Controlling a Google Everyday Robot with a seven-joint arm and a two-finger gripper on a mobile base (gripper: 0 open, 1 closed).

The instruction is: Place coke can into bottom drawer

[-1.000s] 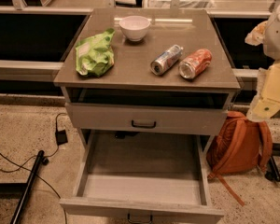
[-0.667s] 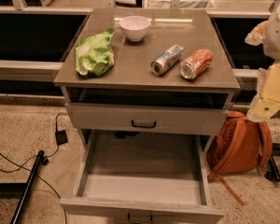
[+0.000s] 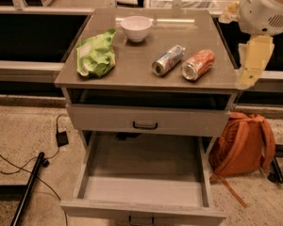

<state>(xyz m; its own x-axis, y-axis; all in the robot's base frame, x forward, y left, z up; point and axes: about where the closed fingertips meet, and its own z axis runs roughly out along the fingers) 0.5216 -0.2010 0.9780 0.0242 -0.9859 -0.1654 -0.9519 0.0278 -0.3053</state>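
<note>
Grey surface: red-orange coke can on its side, left of pale hand; may roll if nudged. Hand state: open, empty.

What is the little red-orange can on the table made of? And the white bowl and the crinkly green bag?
The red-orange coke can looks like thin painted metal; its end shines silver. The round white bowl seems glazed ceramic or plastic: smooth, glossy. The green bag looks like plastic film, all creases. The gripper hangs beside the right edge of the tabletop, touching none.
</note>
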